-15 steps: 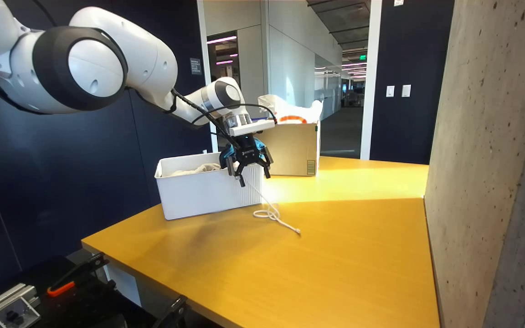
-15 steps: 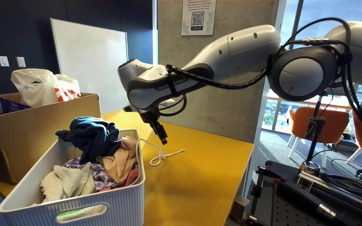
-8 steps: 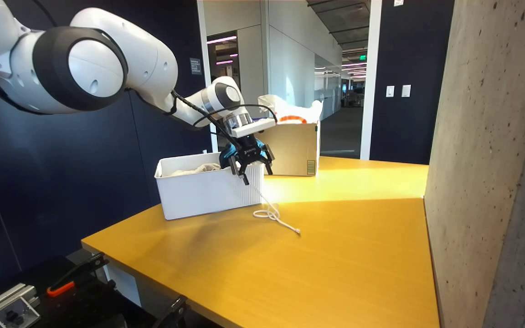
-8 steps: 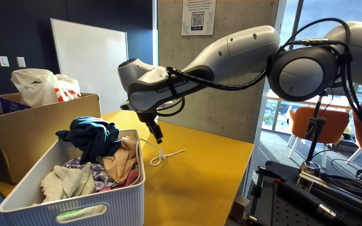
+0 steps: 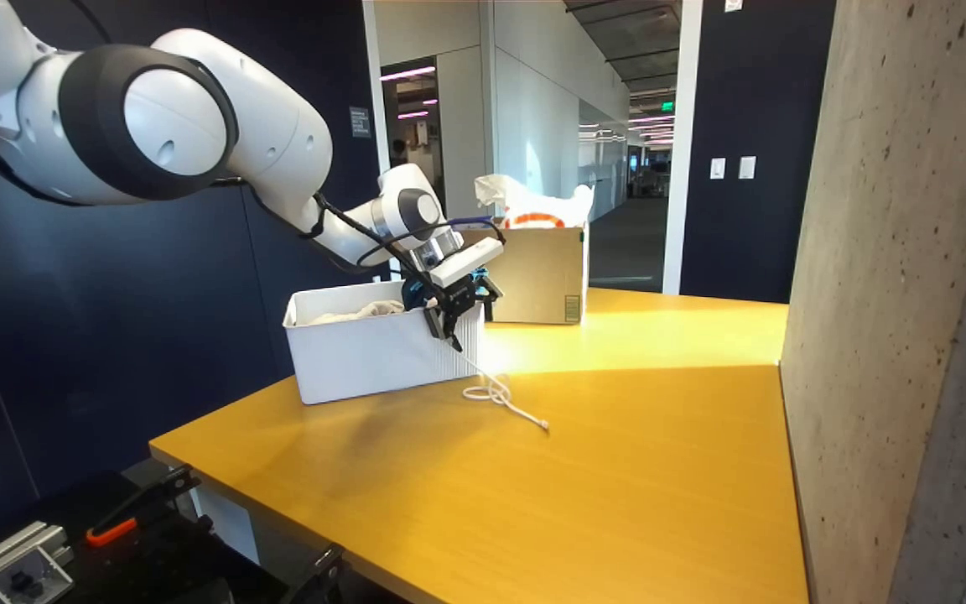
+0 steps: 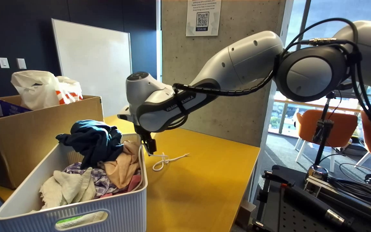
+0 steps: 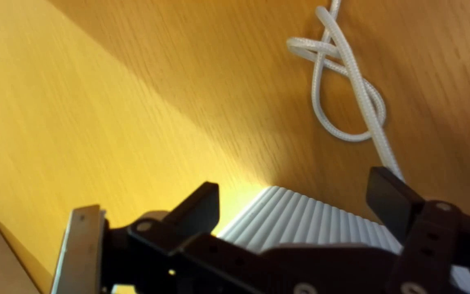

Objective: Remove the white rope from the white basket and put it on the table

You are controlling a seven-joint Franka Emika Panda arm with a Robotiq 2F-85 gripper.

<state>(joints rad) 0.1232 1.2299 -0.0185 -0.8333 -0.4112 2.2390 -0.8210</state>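
Note:
The white rope (image 5: 525, 415) lies in a loose loop on the yellow table (image 5: 617, 486). In an exterior view, the rope (image 6: 176, 159) runs up over the rim into the white basket (image 6: 124, 212), along the inside edge by the cloths. My gripper (image 5: 472, 329) is low against the outside of the basket's end wall. In the wrist view, the gripper (image 7: 296, 192) is open, with the ribbed basket wall (image 7: 300, 220) showing between its fingers. The rope (image 7: 357, 81) passes behind the right finger, not visibly between the jaws. Its stretch there is partly hidden.
Cloths fill the basket: dark blue (image 6: 95, 141), peach (image 6: 124, 164) and cream (image 6: 69, 187). A tan cardboard box (image 5: 537, 273) with white plastic bags (image 6: 35, 88) stands beside the basket. A concrete wall (image 5: 894, 294) borders the table.
My gripper has moved down and toward the basket, tilting as it went. The rope stretch between rim and loop now dips lower beside the fingers. The basket and rope have shifted slightly.

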